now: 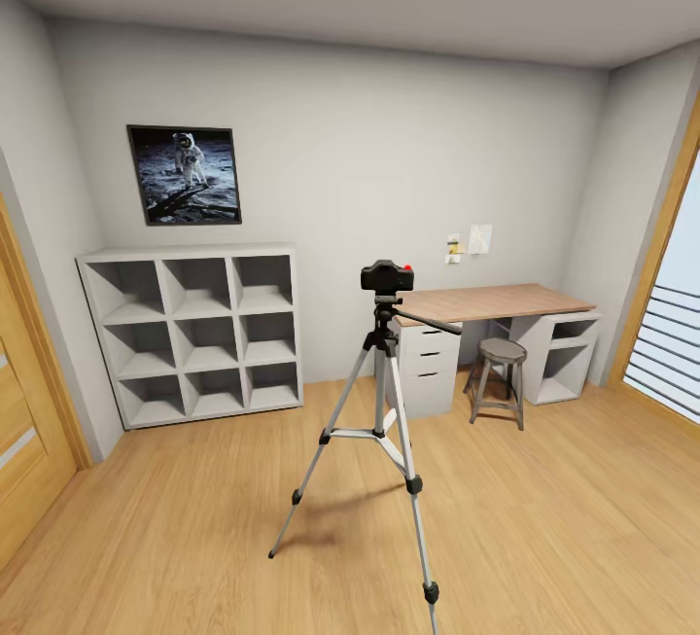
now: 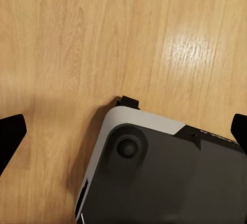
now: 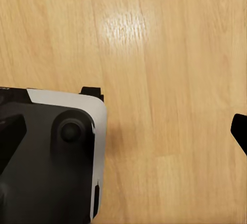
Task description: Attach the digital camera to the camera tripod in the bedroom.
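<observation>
The digital camera (image 1: 387, 276), small and black with a red dot on top, sits on the head of the camera tripod (image 1: 380, 421). The tripod stands on the wood floor in the middle of the bedroom, its thin pan handle (image 1: 433, 324) pointing right. My left gripper (image 2: 123, 131) hangs open over the floor, its black fingertips (image 2: 11, 131) far apart with nothing between them. My right gripper (image 3: 123, 134) is open too, above bare planks, with one dark fingertip (image 3: 240, 131) at the frame's edge.
White cube shelving (image 1: 199, 329) stands against the back wall under an astronaut picture (image 1: 185, 174). A wood-topped desk (image 1: 496, 302) with a stool (image 1: 500, 377) is at the right. A wooden door (image 1: 24, 440) is on the left. My grey base (image 2: 164, 177) (image 3: 51, 157) lies below both wrists.
</observation>
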Tool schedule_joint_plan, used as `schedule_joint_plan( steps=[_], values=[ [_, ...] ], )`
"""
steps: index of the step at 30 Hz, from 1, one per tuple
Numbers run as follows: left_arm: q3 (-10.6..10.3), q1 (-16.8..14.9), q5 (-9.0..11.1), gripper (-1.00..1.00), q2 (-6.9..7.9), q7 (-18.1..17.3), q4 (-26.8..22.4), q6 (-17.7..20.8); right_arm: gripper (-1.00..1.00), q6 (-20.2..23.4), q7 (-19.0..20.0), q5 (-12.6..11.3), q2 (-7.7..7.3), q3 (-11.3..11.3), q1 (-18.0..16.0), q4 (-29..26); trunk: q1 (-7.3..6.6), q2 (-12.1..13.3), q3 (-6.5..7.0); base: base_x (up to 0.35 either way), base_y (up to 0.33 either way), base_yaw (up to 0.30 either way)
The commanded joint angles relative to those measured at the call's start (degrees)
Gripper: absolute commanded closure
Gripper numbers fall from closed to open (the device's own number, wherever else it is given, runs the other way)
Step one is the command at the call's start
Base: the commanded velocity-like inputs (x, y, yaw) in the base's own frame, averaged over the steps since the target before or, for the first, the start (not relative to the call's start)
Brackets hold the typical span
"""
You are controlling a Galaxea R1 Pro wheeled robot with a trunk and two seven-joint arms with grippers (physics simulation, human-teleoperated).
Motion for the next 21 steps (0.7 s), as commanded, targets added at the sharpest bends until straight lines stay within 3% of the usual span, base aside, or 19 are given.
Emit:
schedule_joint_plan(
  steps=[1, 21],
  values=[
    [-0.5, 0.0, 0.4, -1.00, 0.04, 0.2, 0.0, -0.1, -1.00, -0.2, 0.0, 0.3, -0.05, -0.4, 0.0, 0.2, 0.02, 0.0, -0.02, 0.000, 0.000, 0.000],
    [-0.5, 0.0, 0.4, -1.00, 0.09, 0.2, -0.1, -0.1, -1.00, -0.6, -0.1, 0.4, -0.01, -0.3, 0.0, 0.2, 0.02, 0.0, 0.44, 0.000, 0.000, 0.000]
  ],
)
